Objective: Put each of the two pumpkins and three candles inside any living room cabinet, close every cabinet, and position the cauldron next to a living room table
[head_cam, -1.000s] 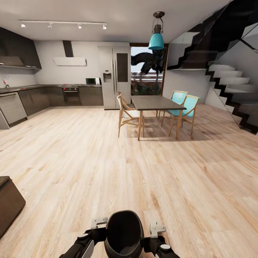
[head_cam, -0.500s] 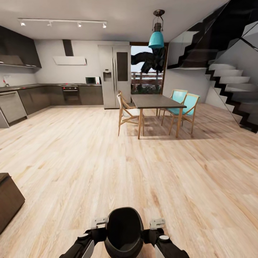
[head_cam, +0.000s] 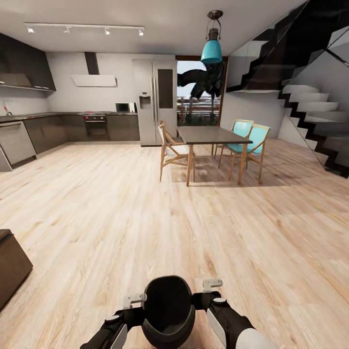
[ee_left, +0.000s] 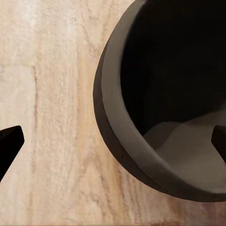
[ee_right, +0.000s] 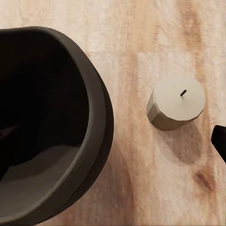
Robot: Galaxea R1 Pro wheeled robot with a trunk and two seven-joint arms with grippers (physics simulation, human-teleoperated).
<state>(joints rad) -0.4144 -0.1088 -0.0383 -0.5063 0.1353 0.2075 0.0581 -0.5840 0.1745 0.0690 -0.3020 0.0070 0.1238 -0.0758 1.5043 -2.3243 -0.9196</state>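
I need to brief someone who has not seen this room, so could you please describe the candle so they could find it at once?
Start from the pale wooden floor just in front of the robot, where the big dark round cauldron stands. On the bare boards beside it, apart from its wall, stands the candle. It is a short, pale beige cylinder with a small dark wick, far smaller and lighter than the cauldron.

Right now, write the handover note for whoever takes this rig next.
Left gripper: open, fingertips straddling the cauldron rim.
Right gripper: one fingertip shows at the frame edge, state unclear.
Cauldron sits between both arms on the wooden floor, far from the dining table.
One candle stands on the floor beside the cauldron, not stowed.
A dark-brown unit sits at the robot's left.
Left: stow candles and pumpkins, close cabinets, place cauldron by a table.
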